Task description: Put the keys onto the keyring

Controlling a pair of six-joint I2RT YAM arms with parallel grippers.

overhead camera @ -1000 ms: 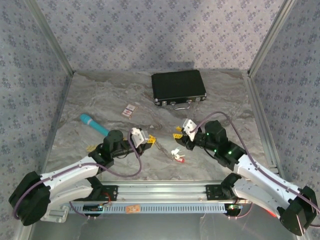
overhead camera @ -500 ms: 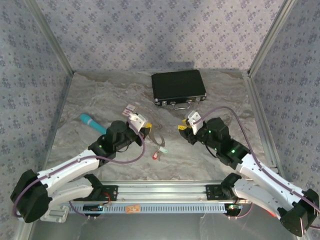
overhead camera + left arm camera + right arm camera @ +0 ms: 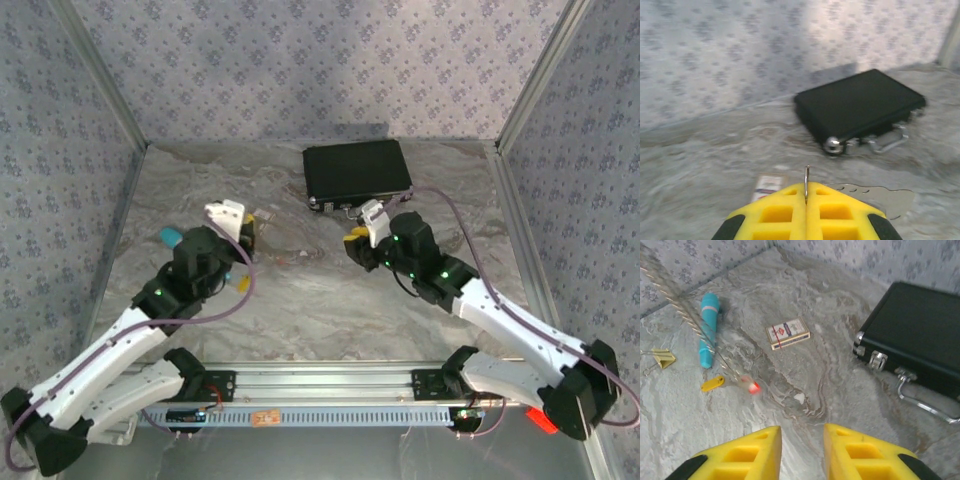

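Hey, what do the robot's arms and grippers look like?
Both the left arm and the right arm have white links and black joints, each trailing a lilac cable. The left gripper and right gripper have bright yellow fingers with square recesses on black bases.

Case [image 3: 357, 175] at far centre, stick [image 3: 707, 335] at left, card box [image 3: 787, 332] between them on table [image 3: 330, 300]

The keyring [image 3: 806, 176] is a thin silvery wire. A short arc of it stands upright, pinched between the closed pads of the left gripper [image 3: 806, 192]. From the right wrist it shows as a blurred streak ending at its red tag [image 3: 754, 387]. One yellow-headed key [image 3: 713, 383] lies flat on the table [image 3: 805, 365], near the tag.
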